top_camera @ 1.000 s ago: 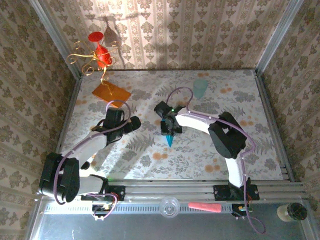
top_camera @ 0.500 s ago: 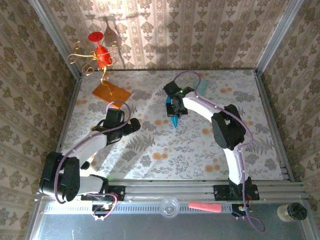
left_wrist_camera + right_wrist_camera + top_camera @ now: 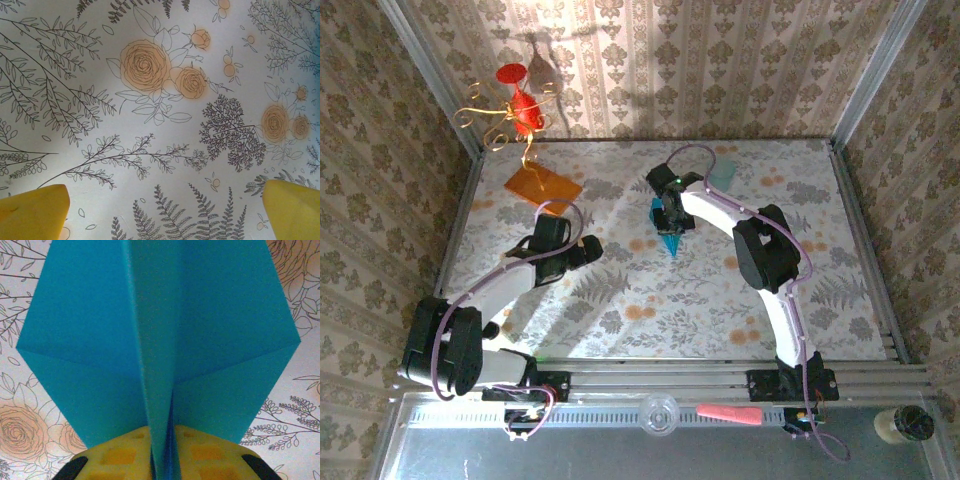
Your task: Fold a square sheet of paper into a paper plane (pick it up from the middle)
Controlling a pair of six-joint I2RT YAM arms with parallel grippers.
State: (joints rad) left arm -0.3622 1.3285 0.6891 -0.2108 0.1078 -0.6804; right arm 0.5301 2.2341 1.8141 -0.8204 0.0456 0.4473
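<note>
The square sheet of paper is folded into a teal-blue paper plane [image 3: 670, 240] with a kite-like outline, lying past the middle of the table with its tip towards the near edge. Its wings spread wide over the floral cloth in the right wrist view, either side of the centre fold [image 3: 150, 340]. My right gripper [image 3: 670, 214] is shut on the plane, and its yellow fingers [image 3: 115, 455] pinch the centre fold from both sides. My left gripper [image 3: 586, 250] hovers left of the middle, open, with its yellow fingertips [image 3: 32, 212] far apart over bare cloth.
An orange slab [image 3: 542, 187] lies at the back left. A red and gold wire ornament [image 3: 515, 110] stands in the back left corner. A pale mint cup [image 3: 722, 172] stands at the back, just behind the right arm. Patterned walls close in three sides.
My right arm has carried the plane from the table's middle towards the back. The left arm has hardly moved.
</note>
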